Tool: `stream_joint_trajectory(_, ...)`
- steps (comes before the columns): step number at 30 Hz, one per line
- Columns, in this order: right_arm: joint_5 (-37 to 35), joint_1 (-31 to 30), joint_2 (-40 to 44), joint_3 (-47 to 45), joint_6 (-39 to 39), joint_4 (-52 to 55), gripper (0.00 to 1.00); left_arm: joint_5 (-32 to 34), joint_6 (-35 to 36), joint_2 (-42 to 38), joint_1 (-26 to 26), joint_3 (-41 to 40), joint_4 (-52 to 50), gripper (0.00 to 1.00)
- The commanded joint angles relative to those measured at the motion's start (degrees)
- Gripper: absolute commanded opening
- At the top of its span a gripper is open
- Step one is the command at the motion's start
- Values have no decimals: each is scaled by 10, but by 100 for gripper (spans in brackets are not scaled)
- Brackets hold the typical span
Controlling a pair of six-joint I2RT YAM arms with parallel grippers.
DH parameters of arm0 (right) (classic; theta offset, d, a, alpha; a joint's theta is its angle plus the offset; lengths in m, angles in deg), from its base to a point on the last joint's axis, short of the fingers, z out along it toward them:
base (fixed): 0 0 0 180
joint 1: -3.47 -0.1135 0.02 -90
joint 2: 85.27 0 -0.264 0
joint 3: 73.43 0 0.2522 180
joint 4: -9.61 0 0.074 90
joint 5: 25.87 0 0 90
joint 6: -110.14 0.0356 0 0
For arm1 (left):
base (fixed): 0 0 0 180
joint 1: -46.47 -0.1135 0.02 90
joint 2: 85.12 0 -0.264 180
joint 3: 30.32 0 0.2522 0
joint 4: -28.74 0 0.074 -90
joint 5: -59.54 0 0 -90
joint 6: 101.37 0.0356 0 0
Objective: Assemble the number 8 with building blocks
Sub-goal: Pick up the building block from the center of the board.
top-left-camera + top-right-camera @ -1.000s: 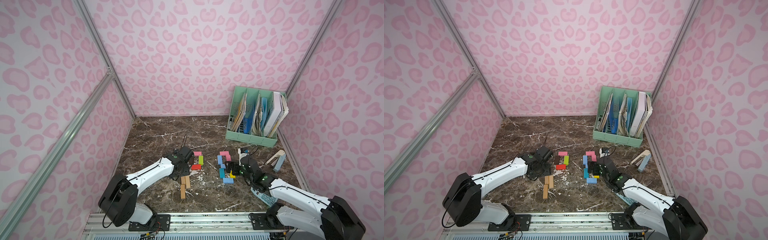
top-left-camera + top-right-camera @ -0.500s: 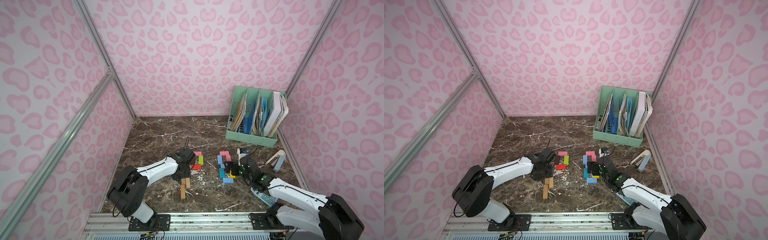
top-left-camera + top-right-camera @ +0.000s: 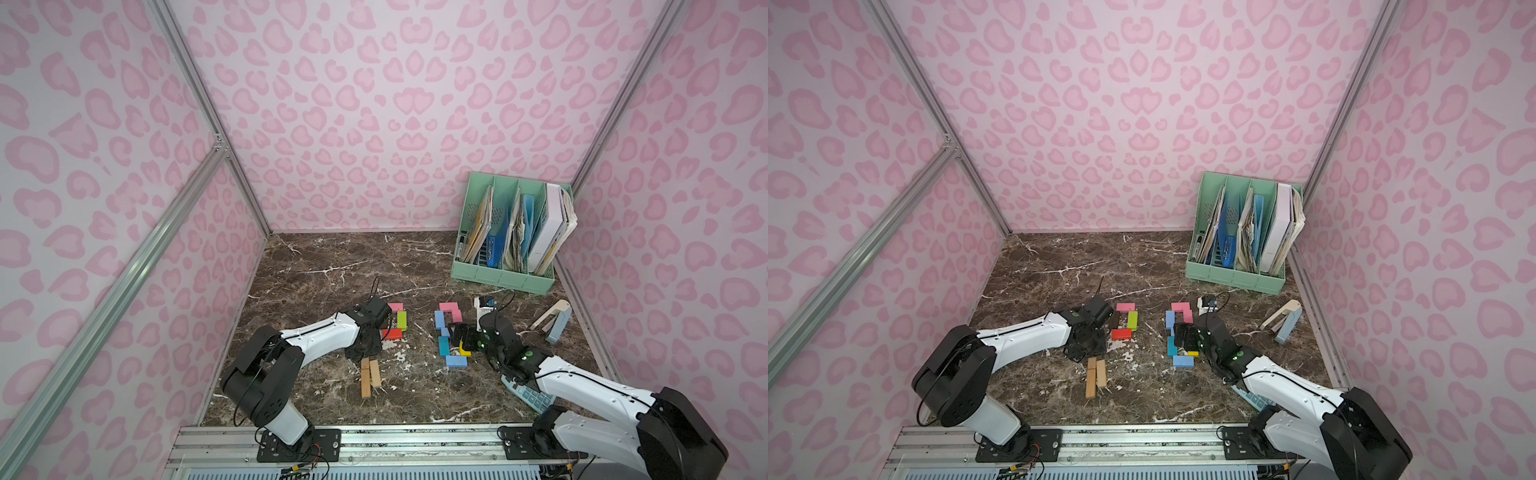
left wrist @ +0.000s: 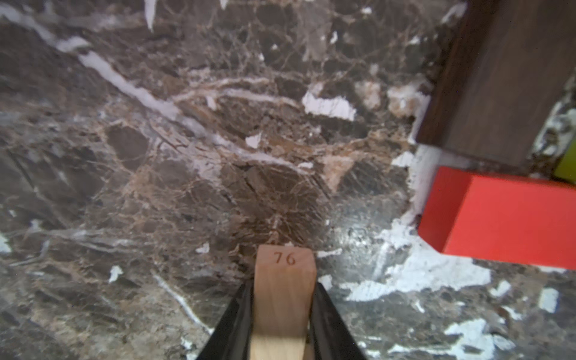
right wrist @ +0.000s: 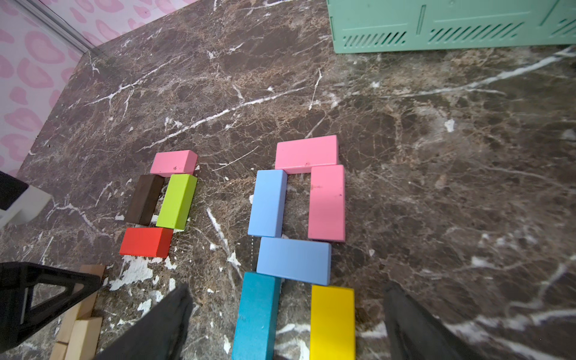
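My left gripper [image 4: 283, 291] is shut on the end of a tan block [image 4: 285, 280] marked 76. In both top views it sits low over the tan blocks [image 3: 370, 376] [image 3: 1095, 376]. Beside it lie a red block [image 4: 498, 215] and a dark brown block [image 4: 495, 87]. The right gripper [image 5: 286, 291] stands open over a teal block [image 5: 257, 314] and a yellow block [image 5: 332, 321], touching neither. Beyond them, light blue blocks [image 5: 294, 260] and pink blocks [image 5: 307, 152] form a loop. A pink, brown, green and red group [image 5: 177, 201] lies apart.
A green file organizer [image 3: 507, 232] full of papers stands at the back right. A stapler [image 3: 555, 320] lies near the right wall. A pale blue calculator [image 3: 528, 395] lies under the right arm. Pink walls enclose the marble table [image 3: 332, 266].
The left gripper has shut on the tan block after shifting slightly toward the tan pair. The right arm has stayed put with its jaws open.
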Motion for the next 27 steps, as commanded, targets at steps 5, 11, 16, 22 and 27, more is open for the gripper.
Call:
stream_joint_trajectory(5, 3, 0, -5, 1, 0, -9, 97, 12, 7, -3, 0, 5, -10, 26)
stream_joint_trajectory(11, 4, 0, -7, 2, -2, -12, 97, 20, 24, -22, 0, 31, -33, 22)
stream_joint_trajectory(16, 4, 0, -9, 3, -1, -12, 97, 15, 31, -29, 6, 54, -46, 20)
stream_joint_trajectory(22, 4, 0, -11, 4, -4, -13, 97, 8, 32, -16, 24, 72, -49, 20)
stream_joint_trajectory(27, 8, 0, -19, 7, -3, -14, 97, 1, 24, 10, 55, 95, -45, 19)
